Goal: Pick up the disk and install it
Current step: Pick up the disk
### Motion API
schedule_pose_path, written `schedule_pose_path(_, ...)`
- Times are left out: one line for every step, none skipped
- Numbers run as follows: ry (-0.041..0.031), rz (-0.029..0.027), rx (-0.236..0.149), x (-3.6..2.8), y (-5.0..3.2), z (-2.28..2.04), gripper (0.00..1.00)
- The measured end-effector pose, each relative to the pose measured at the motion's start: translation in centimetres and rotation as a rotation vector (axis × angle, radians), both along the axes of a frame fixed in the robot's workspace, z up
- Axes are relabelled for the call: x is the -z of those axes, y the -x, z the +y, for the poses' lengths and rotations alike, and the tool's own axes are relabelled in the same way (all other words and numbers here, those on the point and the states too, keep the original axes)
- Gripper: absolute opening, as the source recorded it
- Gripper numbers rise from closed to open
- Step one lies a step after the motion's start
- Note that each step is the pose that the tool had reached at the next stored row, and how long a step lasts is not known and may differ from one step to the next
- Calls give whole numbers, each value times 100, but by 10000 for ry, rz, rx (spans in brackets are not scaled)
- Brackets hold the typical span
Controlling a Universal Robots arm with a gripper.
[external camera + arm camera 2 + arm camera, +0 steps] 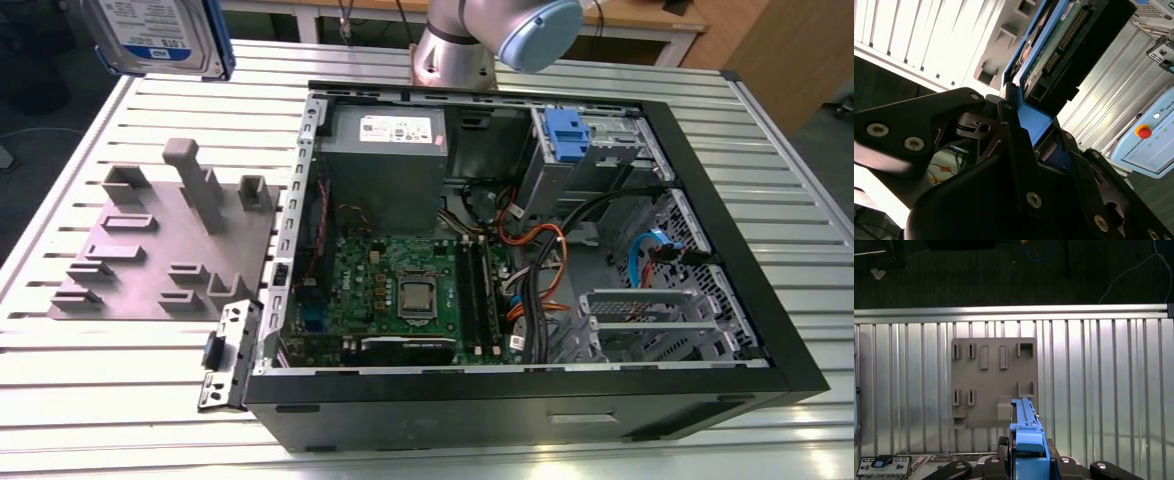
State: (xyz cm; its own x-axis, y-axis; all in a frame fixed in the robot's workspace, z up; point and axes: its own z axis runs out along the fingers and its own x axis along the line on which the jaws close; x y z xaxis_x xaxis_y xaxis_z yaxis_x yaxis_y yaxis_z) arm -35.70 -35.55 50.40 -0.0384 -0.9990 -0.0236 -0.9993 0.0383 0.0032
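Note:
The disk hangs high above the table's far corner at the exterior view's left, its white-and-blue label facing the camera. In the first wrist view the disk stands on edge, its blue side rail showing, with my gripper shut on it above the grey fixture plate. The second wrist view shows the green circuit side of the disk and its blue rail clamped in my gripper between black fingers.
An open black computer case lies on the slatted metal table; inside are a motherboard, cables, a grey power supply and a drive bay with a blue bracket. The arm's base stands behind the case. A control pendant lies nearby.

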Motion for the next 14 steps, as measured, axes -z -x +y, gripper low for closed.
schedule_pose_path(0, 0, 0, 0, -3, 0, 37)
schedule_pose_path(0, 0, 0, 0, -6, 0, 37)
schedule_pose_path(0, 0, 0, 0, -10, 0, 37)
schedule_pose_path(0, 0, 0, 0, -13, 0, 37)
schedule_pose_path(1, 2, 0, -1, -17, 0, 37)
schedule_pose_path(0, 1, 0, 0, -21, 0, 37)
schedule_pose_path(0, 0, 0, 0, -24, 0, 37)
schedule_pose_path(0, 1, 1, 0, -26, 0, 37)
schedule_pose_path(0, 1, 0, 0, -29, 0, 37)
schedule_pose_path(1, 1, 0, 0, -31, 0, 37)
schedule_pose_path(0, 1, 0, 0, -33, 0, 37)
schedule_pose_path(0, 0, 0, 0, -34, 0, 37)
schedule_pose_path(0, 0, 0, 0, -39, 0, 37)
schedule_pose_path(0, 0, 0, 0, -43, 0, 37)
